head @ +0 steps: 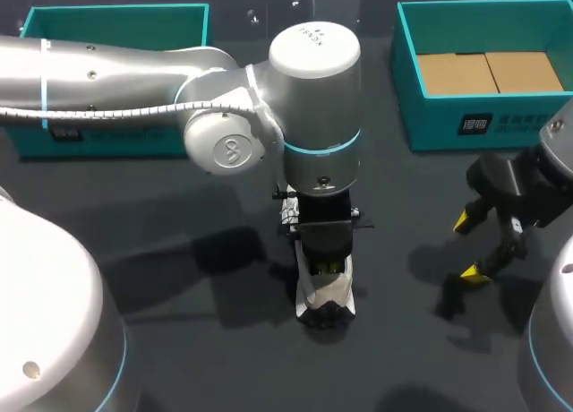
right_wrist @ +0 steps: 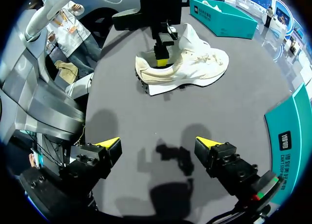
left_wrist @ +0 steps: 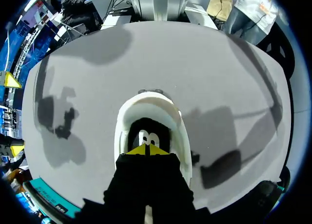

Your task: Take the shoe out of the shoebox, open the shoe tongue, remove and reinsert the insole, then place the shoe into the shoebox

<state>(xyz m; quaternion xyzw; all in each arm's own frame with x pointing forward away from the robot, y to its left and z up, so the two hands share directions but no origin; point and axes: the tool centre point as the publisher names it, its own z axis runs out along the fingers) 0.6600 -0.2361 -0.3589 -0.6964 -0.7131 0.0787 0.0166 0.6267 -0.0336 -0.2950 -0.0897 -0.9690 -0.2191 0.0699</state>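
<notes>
Head view: shoe (head: pixel 324 296) lies out on the desk (head: pixel 215 358), left claw (head: pixel 329 267) pressed together inside it, right claw (head: pixel 469 246) spread; insole work and reboxing likely remain.

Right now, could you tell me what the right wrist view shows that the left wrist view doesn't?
Only right wrist: the shoe in full side profile, ahead of the open right claw. Only left wrist: straight down into the shoe's dark opening, past the shut left claw. Both: the white shoe on the table, left claw at its opening.
</notes>
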